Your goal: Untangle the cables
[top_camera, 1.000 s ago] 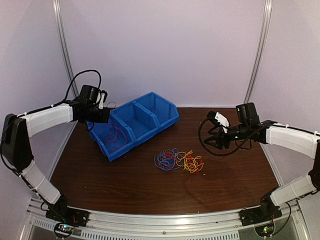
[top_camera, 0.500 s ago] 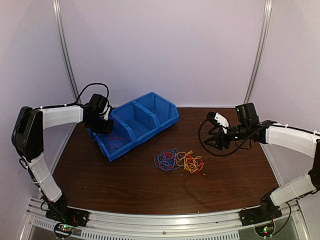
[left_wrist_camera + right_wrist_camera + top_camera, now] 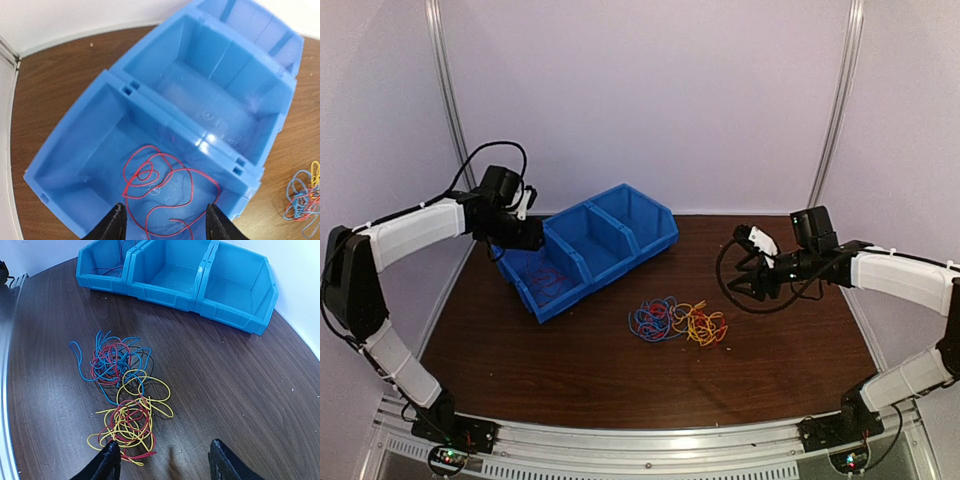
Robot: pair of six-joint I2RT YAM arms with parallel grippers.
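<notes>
I have the brown counter [image 3: 570, 370] to work over, with the three-compartment blue bin [image 3: 620, 268] set diagonally at its far left. I take it to be the drop-off for freed strands, one colour per compartment.

The cables [image 3: 677, 320] that remain are a loose knot on the counter's middle, near the bin but apart from it. Blue and red loops make up its bin side, yellow and red its other end. I cannot count the strands or tell where they cross.

One red cable [image 3: 165, 195] lies coiled alone on the floor of the bin's end compartment. The middle one shows bare, and the third is cut off at the wrist view's edge.

My left gripper [image 3: 166, 222] hangs over that red coil, fingers apart and empty, which suggests a delivery just finished. My right gripper [image 3: 162, 460] waits beside the yellow end, also apart, holding nothing. Only the fingertips show, so its height above the counter is unclear.
</notes>
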